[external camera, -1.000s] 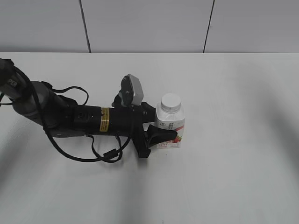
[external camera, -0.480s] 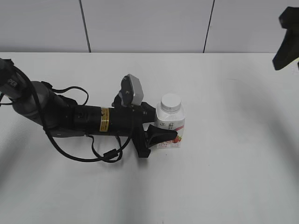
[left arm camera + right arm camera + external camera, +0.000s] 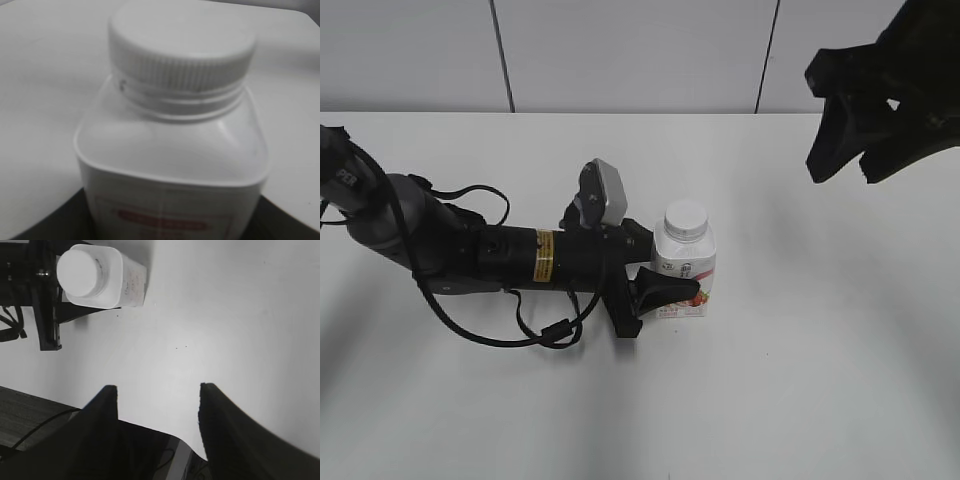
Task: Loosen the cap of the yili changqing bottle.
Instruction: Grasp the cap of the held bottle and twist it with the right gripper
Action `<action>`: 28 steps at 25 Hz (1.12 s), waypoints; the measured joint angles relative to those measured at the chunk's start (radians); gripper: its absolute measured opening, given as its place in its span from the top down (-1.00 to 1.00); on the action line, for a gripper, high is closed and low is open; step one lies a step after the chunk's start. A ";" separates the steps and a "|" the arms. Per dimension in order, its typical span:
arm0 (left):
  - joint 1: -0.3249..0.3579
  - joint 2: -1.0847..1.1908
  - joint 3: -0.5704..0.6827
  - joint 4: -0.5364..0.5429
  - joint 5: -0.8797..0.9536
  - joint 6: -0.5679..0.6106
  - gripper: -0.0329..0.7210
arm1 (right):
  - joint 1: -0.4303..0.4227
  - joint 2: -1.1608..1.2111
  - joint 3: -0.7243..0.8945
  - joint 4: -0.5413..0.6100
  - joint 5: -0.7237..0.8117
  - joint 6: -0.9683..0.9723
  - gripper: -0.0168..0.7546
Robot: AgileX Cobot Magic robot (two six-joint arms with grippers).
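My left pincer point(image 3: 665, 292) is clenched around the bottle point(image 3: 684, 270), steadying it upright on the white table point(image 3: 800, 380) near the middle. The cap point(image 3: 685, 219) sits fully on the neck, so I judge the loosening is not yet done. My right pincer point(image 3: 847, 160) hangs spread wide, high and well apart to the right, holding nothing.

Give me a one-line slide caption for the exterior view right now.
Left gripper clamps the upright yili changqing bottle, cap on, while the open right gripper hangs above the table.
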 joint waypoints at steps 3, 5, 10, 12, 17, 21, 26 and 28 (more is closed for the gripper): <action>0.000 0.000 0.000 0.000 -0.001 0.000 -0.12 | 0.028 0.014 -0.039 -0.001 0.006 0.003 -0.13; 0.000 0.000 0.000 0.000 -0.001 0.000 -0.12 | 0.049 0.041 -0.096 -0.001 0.007 0.005 -0.13; 0.000 0.000 0.000 0.000 -0.002 0.000 -0.12 | 0.123 0.148 -0.230 -0.017 0.007 0.005 -0.13; 0.000 0.000 0.000 0.000 -0.002 0.000 -0.12 | 0.143 0.187 -0.254 -0.017 0.007 0.005 -0.13; 0.000 0.000 0.000 0.003 -0.002 0.000 -0.12 | 0.167 0.251 -0.258 -0.017 0.007 0.005 -0.13; 0.000 0.000 0.000 0.004 -0.003 0.000 -0.12 | 0.167 0.252 -0.258 -0.021 0.007 0.005 -0.13; 0.000 0.000 0.000 0.007 -0.004 0.000 -0.12 | 0.167 0.252 -0.258 -0.023 0.007 0.004 -0.13; 0.000 0.000 0.000 0.007 -0.004 0.000 -0.12 | 0.167 0.252 -0.258 -0.026 0.007 0.004 -0.13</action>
